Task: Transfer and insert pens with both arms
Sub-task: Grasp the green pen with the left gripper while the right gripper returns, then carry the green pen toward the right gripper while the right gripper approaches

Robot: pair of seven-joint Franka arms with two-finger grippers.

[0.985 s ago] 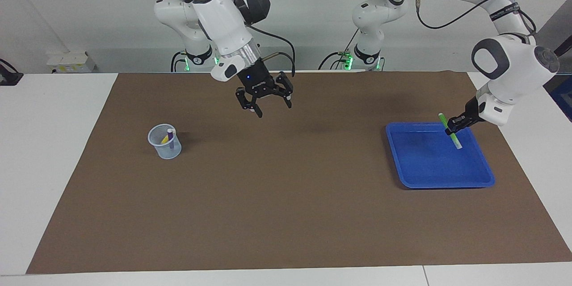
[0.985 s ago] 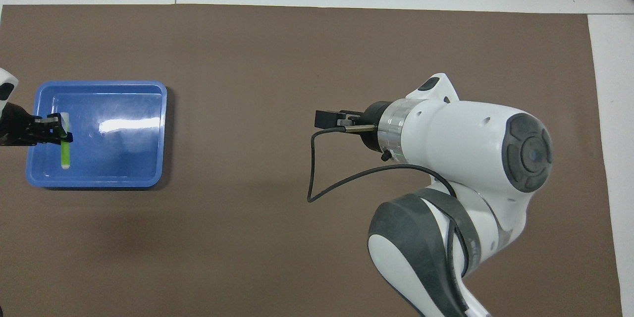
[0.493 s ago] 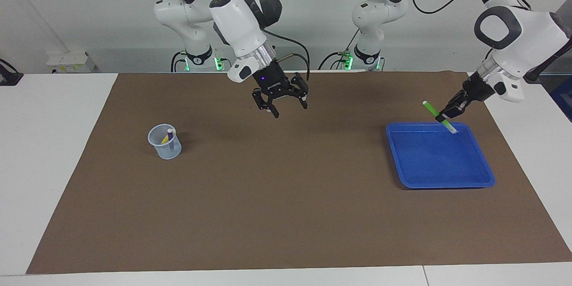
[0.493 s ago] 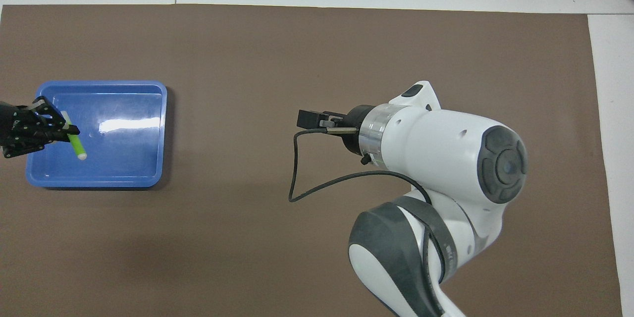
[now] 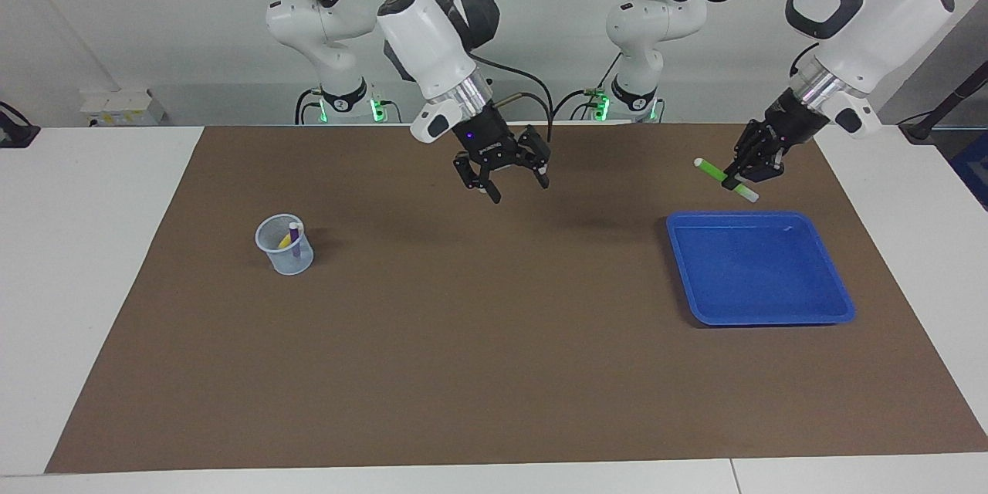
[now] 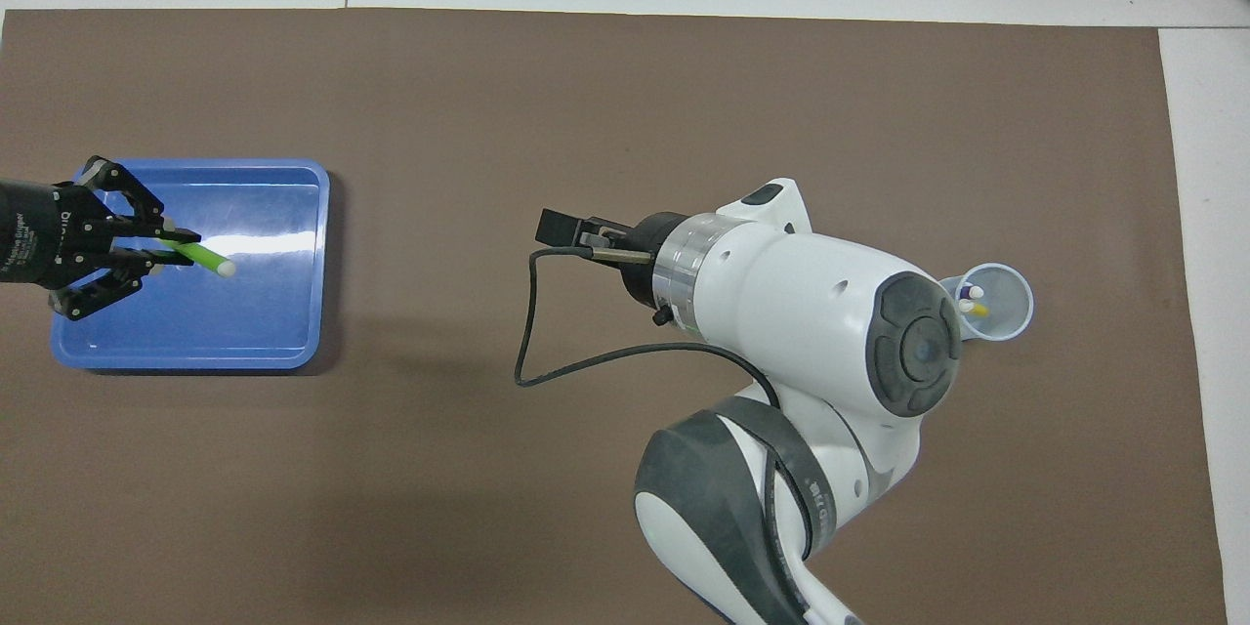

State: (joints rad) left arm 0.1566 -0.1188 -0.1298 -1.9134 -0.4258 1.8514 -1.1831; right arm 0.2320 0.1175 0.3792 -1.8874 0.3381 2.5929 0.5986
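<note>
Change: green pen (image 5: 725,179) has risen out of the blue tray (image 5: 760,301), carried toward mid-counter.
Left pincer (image 5: 747,172): clamped on the slim pen's middle, high over the tray.
Right pincer (image 5: 511,183): fingers spread wide, waiting above the brown mat (image 5: 478,340).
Cup (image 5: 285,245): clear plastic, holding purple and yellow pens.
Risk: smooth round barrel could twist or slip at handover.
</note>
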